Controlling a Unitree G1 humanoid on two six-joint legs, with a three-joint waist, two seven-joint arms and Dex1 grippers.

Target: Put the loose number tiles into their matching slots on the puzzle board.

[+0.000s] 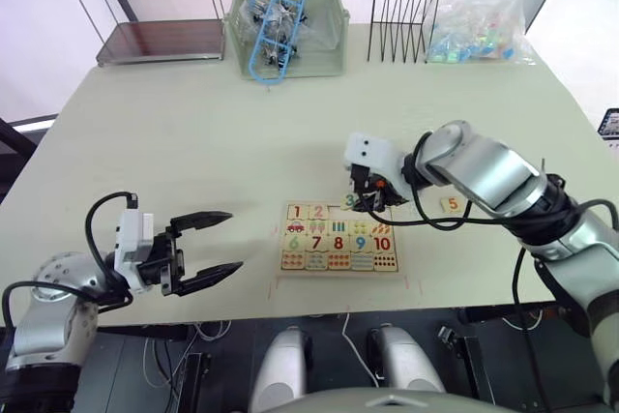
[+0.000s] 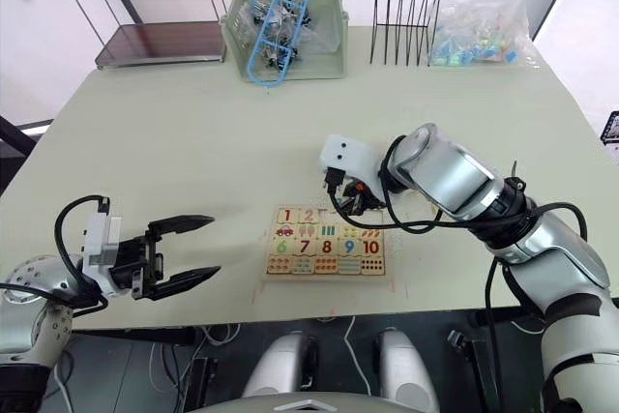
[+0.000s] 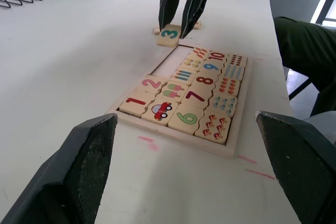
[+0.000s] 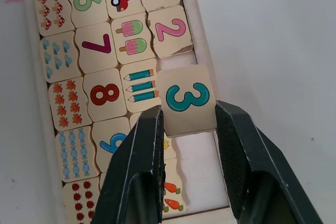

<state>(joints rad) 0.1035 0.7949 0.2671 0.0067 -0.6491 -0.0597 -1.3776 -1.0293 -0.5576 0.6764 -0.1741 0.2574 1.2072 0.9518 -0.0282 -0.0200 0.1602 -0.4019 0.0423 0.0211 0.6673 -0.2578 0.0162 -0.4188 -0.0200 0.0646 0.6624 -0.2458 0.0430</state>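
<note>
Currently the right claw holds the 3 tile pinched between its fingers, above the puzzle board at the empty third slot in the top row, beside the seated 2. Left claw hovers wide open near the worktop's front edge, left of the board. The 5 tile lies loose to the board's right. Risk: the tile looks slightly off the slot; released so, it may perch on the rim or on the 2.

Head pair overhead; wrists near puzzle board
</note>
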